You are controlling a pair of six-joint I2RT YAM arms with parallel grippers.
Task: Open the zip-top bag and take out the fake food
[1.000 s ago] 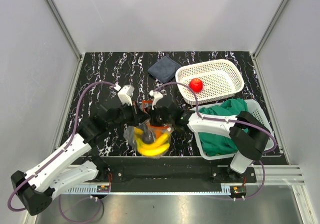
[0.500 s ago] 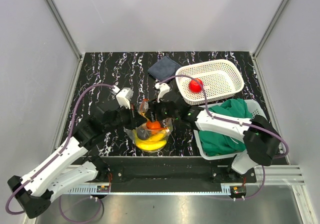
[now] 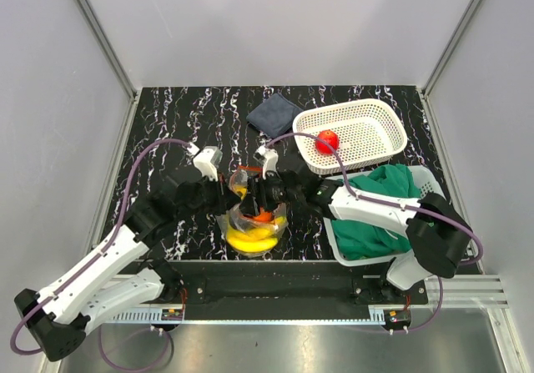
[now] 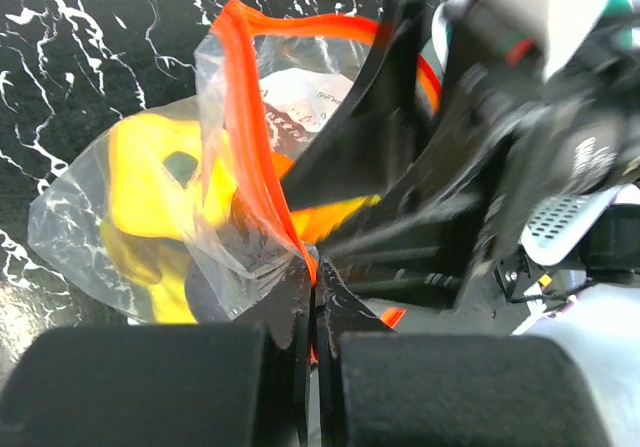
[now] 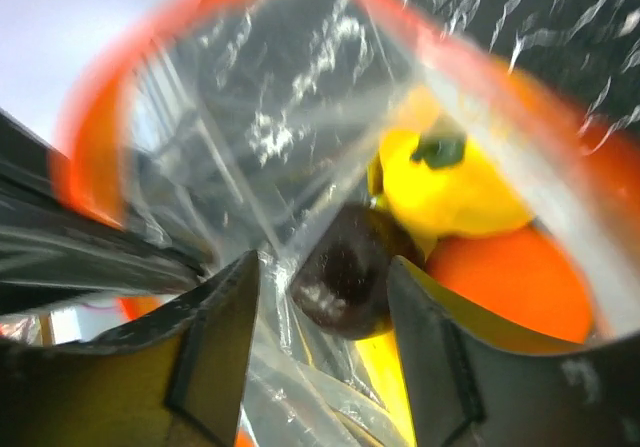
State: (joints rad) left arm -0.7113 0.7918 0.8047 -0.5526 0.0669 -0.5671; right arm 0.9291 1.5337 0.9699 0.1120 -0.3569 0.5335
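Overhead view: the left gripper (image 3: 231, 196) is pinching the bag (image 3: 250, 233) at the 9 o'clock side of its mouth, apparently to keep the opening lifted and wide. The right gripper (image 3: 262, 198) is reaching into that opening from 3 o'clock. The bag is sitting near the table's front edge, between the two arms, with bananas (image 3: 249, 241) still inside. An apple (image 3: 327, 141) is already lying in the white basket (image 3: 359, 106), at 1 o'clock from the bag. A second ago the right arm was already stretched out; it is still stretching out, its gripper now a little higher.

Left wrist: the jaws are clamping together on the zip strip (image 4: 250, 137).

Right wrist: the fingers (image 5: 215, 347) are standing apart, straddling a dark fruit (image 5: 348, 269), likely the next pick. A pepper (image 5: 450, 182) is sitting at 1 o'clock of it and an orange (image 5: 510, 277) at 3 o'clock.
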